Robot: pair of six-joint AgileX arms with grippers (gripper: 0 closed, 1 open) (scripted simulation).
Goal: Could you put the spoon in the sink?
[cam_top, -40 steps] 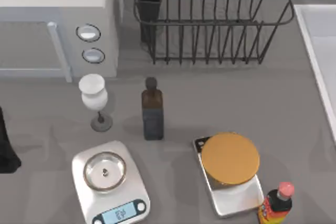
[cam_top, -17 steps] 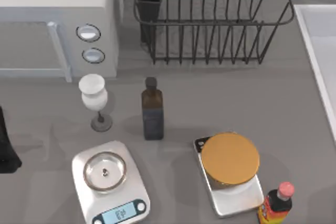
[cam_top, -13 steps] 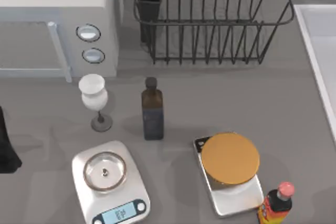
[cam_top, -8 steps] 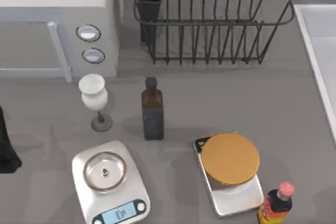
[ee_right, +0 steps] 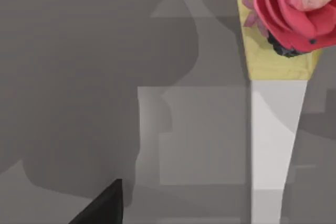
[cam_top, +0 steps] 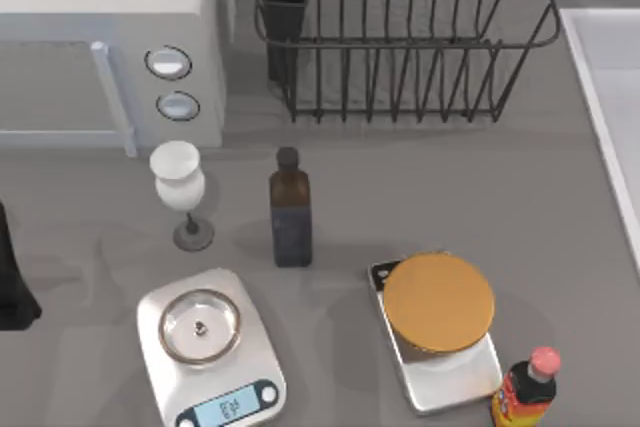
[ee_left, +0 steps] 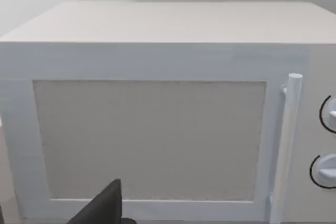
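Note:
The spoon is out of view. The sink (cam_top: pixel 612 67) is the pale basin with a raised light rim at the right edge of the top view, only partly inside the picture. A dark piece of my left arm (cam_top: pixel 10 282) stands at the table's left edge. In the left wrist view a dark tip of my left gripper (ee_left: pixel 105 209) points at the microwave door (ee_left: pixel 149 140). A dark tip of my right gripper (ee_right: pixel 102 205) hangs over grey table in the right wrist view.
At the back stand a white microwave (cam_top: pixel 110 37) and a black wire dish rack (cam_top: pixel 400 37). A wine glass (cam_top: pixel 180 187), a dark bottle (cam_top: pixel 290 212), two kitchen scales (cam_top: pixel 210 342) (cam_top: pixel 440 332) and a red-capped sauce bottle (cam_top: pixel 528 387) fill the front. A pink flower (ee_right: pixel 291 9) stands in a yellow-white vase.
Nothing on the table has moved. A faint shadow has spread over the grey surface left of the right-hand scale.

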